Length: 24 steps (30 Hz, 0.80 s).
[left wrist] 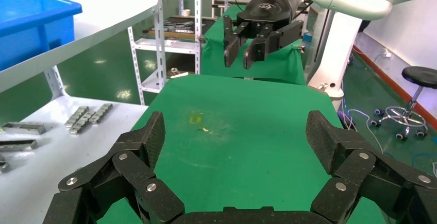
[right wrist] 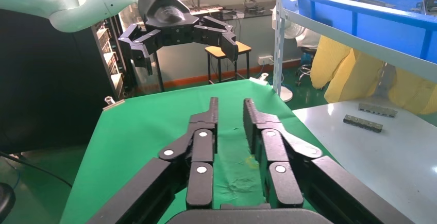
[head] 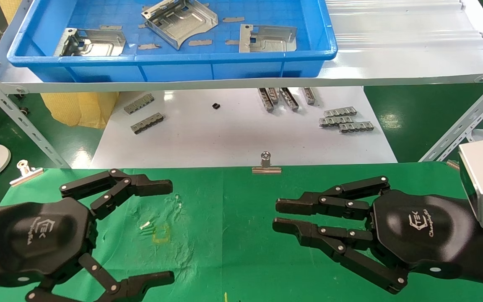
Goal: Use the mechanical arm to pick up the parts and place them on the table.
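Observation:
Three silvery sheet-metal parts lie in the blue tray on the shelf: one at the left point(head: 92, 42), one tilted in the middle point(head: 180, 21), one at the right point(head: 268, 38). My left gripper point(head: 168, 230) hovers over the green table point(head: 224, 197), wide open and empty; its own view point(left wrist: 237, 141) shows only cloth between the fingers. My right gripper point(head: 276, 214) hovers over the table's right half, its fingers parallel with a narrow gap and nothing between them, as its own view point(right wrist: 230, 105) also shows. Both grippers are well short of the tray.
The blue tray point(head: 224, 67) sits on a white shelf above a white board point(head: 241, 134) carrying grey toothed strips point(head: 346, 119). Binder clips point(head: 266, 164) hold the cloth's far edge. A small yellow mark point(head: 161, 233) is on the cloth. A slanted shelf brace point(head: 463, 121) stands at the right.

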{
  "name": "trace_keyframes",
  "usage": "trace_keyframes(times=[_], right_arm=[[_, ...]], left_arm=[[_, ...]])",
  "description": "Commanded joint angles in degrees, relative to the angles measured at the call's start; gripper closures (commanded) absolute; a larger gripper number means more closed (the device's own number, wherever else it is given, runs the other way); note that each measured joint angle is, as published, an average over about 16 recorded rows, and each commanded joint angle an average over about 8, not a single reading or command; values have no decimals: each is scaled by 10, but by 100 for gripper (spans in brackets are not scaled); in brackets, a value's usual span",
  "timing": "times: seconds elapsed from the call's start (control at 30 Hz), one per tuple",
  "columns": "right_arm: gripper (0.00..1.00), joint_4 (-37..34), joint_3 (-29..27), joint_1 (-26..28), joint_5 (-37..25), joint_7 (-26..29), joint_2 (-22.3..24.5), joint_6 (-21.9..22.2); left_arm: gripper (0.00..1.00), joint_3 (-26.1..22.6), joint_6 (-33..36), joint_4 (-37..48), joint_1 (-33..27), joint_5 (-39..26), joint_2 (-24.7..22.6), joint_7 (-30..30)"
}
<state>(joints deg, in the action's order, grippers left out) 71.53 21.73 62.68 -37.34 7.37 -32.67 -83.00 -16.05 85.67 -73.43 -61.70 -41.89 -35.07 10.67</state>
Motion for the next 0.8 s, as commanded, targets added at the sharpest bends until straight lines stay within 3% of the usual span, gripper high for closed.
trace_keyframes(times=[0.03,0.33,0.57,0.8], right_arm=[[100,0,0,0,0,0,0,0],[100,0,0,0,0,0,0,0],[100,0,0,0,0,0,0,0],[100,0,0,0,0,0,0,0]], left_arm=[[0,0,0,0,0,0,0,0],[0,2,1,5,-37,-6,-3,3],[0,-33,-4,83,-192,-82,-55,31],[0,-91,-36,280,-355,-202,-160,10]])
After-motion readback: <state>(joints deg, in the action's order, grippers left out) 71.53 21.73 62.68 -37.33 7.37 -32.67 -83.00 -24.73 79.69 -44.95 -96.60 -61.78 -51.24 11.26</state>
